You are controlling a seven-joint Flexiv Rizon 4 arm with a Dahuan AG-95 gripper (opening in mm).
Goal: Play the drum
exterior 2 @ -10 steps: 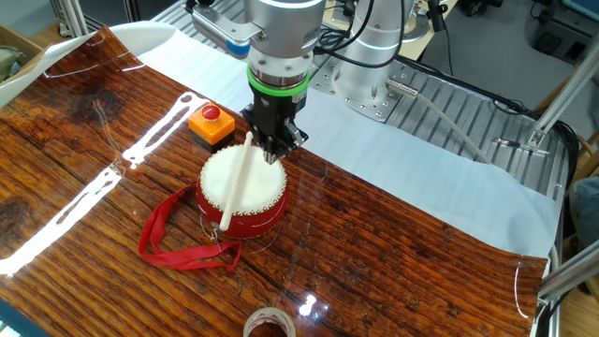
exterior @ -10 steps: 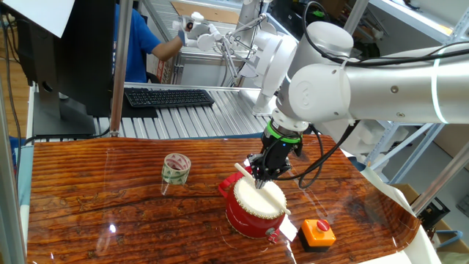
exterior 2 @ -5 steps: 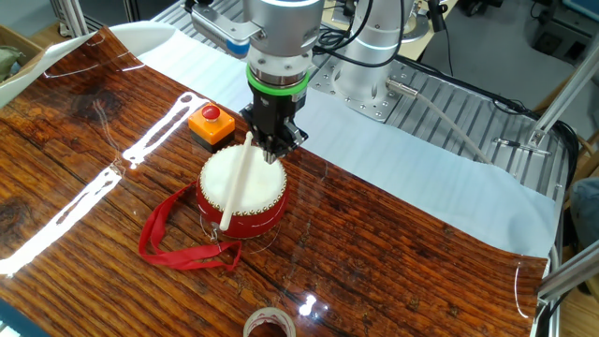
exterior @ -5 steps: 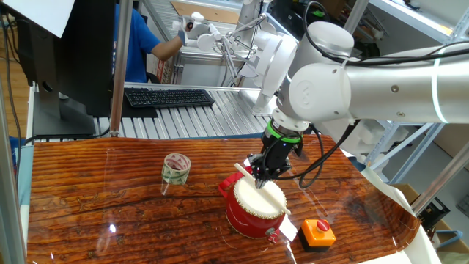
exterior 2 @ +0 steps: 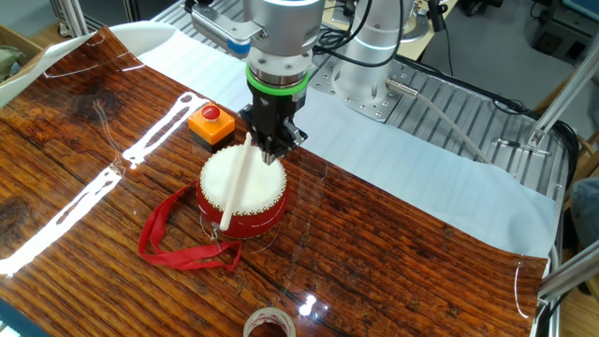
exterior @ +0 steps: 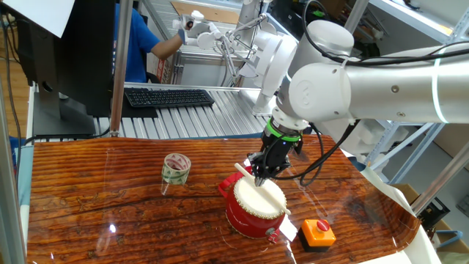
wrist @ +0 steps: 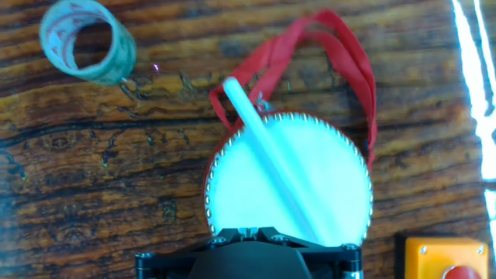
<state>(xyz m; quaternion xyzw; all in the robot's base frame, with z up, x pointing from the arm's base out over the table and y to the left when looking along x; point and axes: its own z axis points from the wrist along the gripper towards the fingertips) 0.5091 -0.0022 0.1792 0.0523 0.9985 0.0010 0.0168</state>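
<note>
My gripper (exterior 2: 270,153) hangs over the far rim of the drum (exterior 2: 241,192), fingers together and empty above a white stick (exterior 2: 235,185) that slants across the skin. The hand view shows what the side cameras blur: the stick (wrist: 279,174) runs from under my fingers to just past the drum's (wrist: 288,178) opposite rim, and it rests on the skin. That view also shows the red strap (wrist: 341,70) looping beyond the drum and the tape roll (wrist: 87,43) off to one side. Only the fixed views show the button box (exterior: 319,232) fully, beside the drum (exterior: 256,209).
</note>
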